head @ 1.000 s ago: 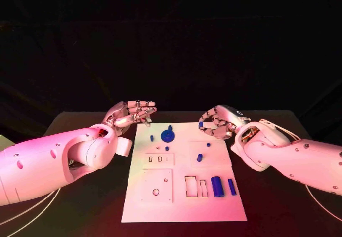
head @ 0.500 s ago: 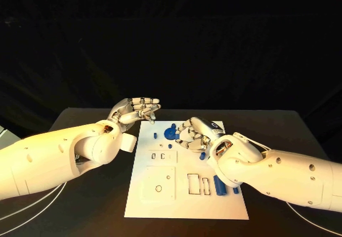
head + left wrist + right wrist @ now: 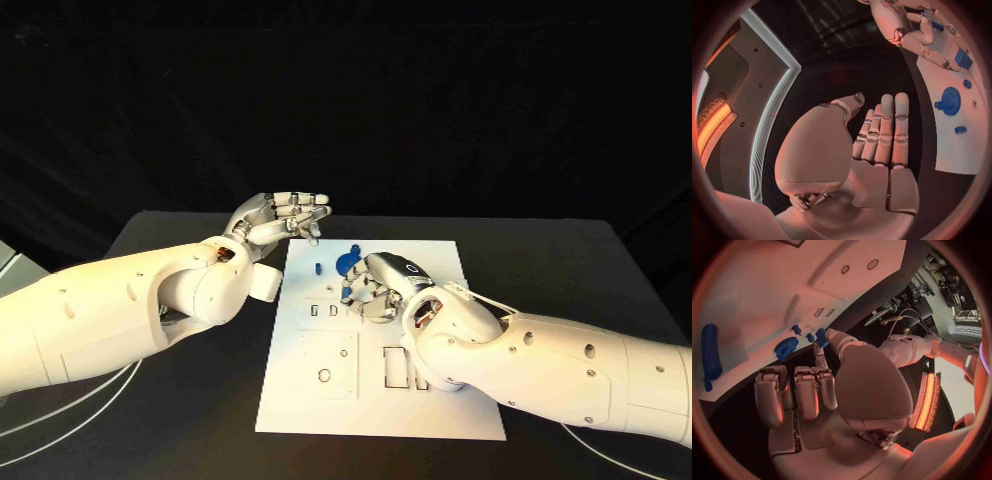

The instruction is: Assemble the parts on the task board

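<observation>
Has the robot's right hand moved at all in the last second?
Yes. The right hand has come in from the task board's far right corner to over its middle, beside the blue gear.

Both arms are clad in smooth white shells, broad and rounded, dotted with small dark recessed screw holes. The left arm (image 3: 101, 315) ends in a bulbous wrist housing with a squared white block on its side. The right arm (image 3: 562, 365) carries thin white cables looped along its wrist (at about 12 o'clock on the housing). The left hand (image 3: 277, 222) and right hand (image 3: 378, 288) are silver, segmented, with pale rounded fingertips (image 3: 894, 100) and visible fasteners at the palm base.
</observation>
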`<state>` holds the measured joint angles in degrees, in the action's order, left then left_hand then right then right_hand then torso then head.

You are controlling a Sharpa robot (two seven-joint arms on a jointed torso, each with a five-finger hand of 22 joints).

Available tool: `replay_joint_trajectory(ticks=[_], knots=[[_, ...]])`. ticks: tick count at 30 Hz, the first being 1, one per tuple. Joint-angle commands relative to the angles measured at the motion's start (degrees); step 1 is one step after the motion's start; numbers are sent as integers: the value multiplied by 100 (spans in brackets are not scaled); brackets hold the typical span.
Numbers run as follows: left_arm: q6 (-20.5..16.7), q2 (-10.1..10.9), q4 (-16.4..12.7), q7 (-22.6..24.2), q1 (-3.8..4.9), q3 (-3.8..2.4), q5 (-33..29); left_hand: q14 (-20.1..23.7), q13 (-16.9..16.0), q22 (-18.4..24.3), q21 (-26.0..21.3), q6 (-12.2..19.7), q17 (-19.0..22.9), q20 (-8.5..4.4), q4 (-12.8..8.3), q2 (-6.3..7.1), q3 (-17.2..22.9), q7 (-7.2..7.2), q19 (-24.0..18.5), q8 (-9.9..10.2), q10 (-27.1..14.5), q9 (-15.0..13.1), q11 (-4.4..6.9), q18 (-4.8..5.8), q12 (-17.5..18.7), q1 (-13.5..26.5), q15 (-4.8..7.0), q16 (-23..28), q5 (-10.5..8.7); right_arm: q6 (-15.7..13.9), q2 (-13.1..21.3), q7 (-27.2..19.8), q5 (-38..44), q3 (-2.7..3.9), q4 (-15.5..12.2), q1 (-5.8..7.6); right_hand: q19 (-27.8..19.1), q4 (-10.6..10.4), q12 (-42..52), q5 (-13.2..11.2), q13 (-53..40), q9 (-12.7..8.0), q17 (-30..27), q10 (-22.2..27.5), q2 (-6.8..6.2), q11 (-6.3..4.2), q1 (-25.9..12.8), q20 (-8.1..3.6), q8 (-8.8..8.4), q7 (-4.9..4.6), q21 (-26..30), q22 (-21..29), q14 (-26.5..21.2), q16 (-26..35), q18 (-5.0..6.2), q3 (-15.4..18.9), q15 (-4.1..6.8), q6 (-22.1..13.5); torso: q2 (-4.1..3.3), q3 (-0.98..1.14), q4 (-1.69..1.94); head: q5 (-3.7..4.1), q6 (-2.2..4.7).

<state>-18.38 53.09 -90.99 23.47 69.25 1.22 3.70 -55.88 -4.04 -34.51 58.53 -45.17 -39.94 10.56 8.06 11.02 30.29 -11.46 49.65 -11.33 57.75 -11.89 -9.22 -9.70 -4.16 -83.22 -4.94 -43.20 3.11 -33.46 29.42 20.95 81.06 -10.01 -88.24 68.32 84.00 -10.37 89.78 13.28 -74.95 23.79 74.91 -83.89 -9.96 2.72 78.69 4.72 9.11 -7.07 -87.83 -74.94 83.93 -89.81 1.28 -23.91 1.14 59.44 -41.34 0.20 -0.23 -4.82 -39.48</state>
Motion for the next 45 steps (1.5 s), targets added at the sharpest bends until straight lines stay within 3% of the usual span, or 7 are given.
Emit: replay_joint_trajectory(ticks=[1, 6, 19, 32, 45], knots=[[103, -20, -15, 24, 2, -3, 5, 47, 0, -7, 28, 35, 9, -10, 11, 20, 26, -81, -40, -38, -22, -10, 16, -93, -33, 17, -7, -34, 2, 265, -61, 187, 275, -6, 58, -20, 468, -15, 22, 24, -1505, 8, 1509, -611, 27, -37, -51, -27, 32, 15, 29, -1302, 607, -19, -60, -27, 45, 12, 0, 2, -9, -12, -35], [106, -33, -8, 22, 2, -3, 7, 47, 0, -7, 28, 35, 9, -10, 11, 20, 26, -81, -40, -38, -22, -10, 16, -93, -33, 17, -7, -34, 2, 386, -103, 242, 321, -11, 103, -31, 468, -9, 22, 31, -1505, 10, 1509, -611, 9, -39, -56, -27, 33, 17, 28, -1303, 607, -19, -60, -23, 45, 8, 9, 4, 7, -4, -58], [109, -44, -2, 22, 2, -3, 11, 47, 0, -7, 28, 35, 9, -10, 11, 20, 26, -81, -40, -38, -22, -10, 16, -93, -33, 17, -7, -34, 2, 686, -182, 343, 413, -35, 160, -37, 471, -2, 22, 29, -1505, 12, 1509, -611, -28, -38, -73, -27, 35, 16, 25, -1307, 607, -19, -61, -11, 45, 1, 16, 1, -8, -16, -87], [117, -58, 3, 20, 2, -3, 13, 47, 0, -7, 28, 35, 9, -10, 11, 20, 26, -81, -40, -38, -22, -10, 16, -93, -33, 17, -7, -34, 2, 545, -282, 361, 529, -58, 254, -110, 470, -5, 22, 5, -1505, 13, 1509, -611, -65, -33, -104, -26, 31, 10, 26, -1306, 607, -19, -61, 5, 43, -14, 7, 3, 12, -31, -91], [117, -50, 6, 17, 2, -3, 13, 47, 0, -7, 28, 35, 9, -10, 11, 20, 26, -81, -40, -38, -22, -10, 16, -93, -33, 17, -7, -34, 2, 551, -293, 352, 588, -61, 305, -150, 466, -3, 22, -14, -1505, 12, 1509, -611, -86, -30, -117, -25, 27, 6, 35, -1300, 607, -19, -59, 12, 41, -29, 11, 5, -8, -62, -111]])
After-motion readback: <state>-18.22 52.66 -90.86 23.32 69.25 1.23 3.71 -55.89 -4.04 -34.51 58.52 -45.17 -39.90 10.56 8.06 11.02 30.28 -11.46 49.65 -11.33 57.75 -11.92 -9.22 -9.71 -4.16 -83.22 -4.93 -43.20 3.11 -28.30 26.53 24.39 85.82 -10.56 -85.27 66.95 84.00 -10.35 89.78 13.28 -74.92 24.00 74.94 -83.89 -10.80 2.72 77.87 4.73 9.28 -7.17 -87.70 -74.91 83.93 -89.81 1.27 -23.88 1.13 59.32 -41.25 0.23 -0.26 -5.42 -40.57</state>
